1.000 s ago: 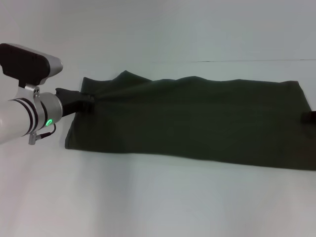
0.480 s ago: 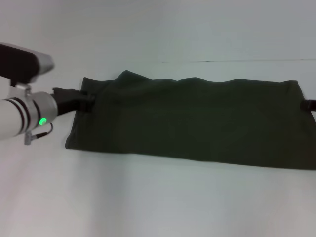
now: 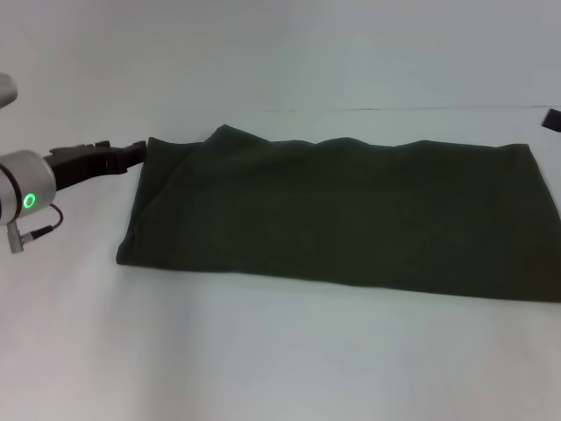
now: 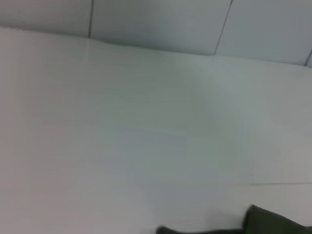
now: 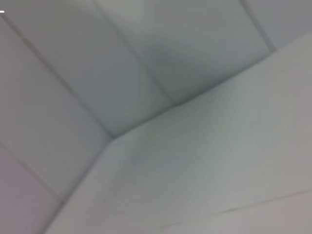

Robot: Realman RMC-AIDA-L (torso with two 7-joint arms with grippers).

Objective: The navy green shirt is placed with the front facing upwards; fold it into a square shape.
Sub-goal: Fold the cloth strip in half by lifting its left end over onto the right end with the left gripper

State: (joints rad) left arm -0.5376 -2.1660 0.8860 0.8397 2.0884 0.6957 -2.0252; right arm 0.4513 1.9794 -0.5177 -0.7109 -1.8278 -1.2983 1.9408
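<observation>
- Olive-dark cloth fills the middle of the white desk (image 3: 263,351): the navy green shirt (image 3: 342,215) lies flat as a long band, already doubled over on itself by the look of its thick near hem.
- No lettering shows on the upper face, so the printed front seems to be folded inside or underneath; I cannot tell which.
- Left gripper (image 3: 131,151) sits just off the shirt's left end, its dark jaws pointing at the far-left corner and close to touching it, though not on the cloth.
- Whether those jaws are apart or together, I cannot tell; they read only as one dark shape.
- The left wrist view backs that up: a sliver of green cloth at the frame's edge, bare desk everywhere else.
- Right gripper (image 3: 551,118) is only a dark scrap at the frame's edge, above and beyond the shirt's right end, well clear of it; its jaws cannot be judged.
- My read: both arms stand off the ends because this fold is laid and the band is resting on its own.
- Long axis runs left to right across the robot's front, from one pair of jaws toward the other.
- A square probably calls for bringing one short end over the other.
</observation>
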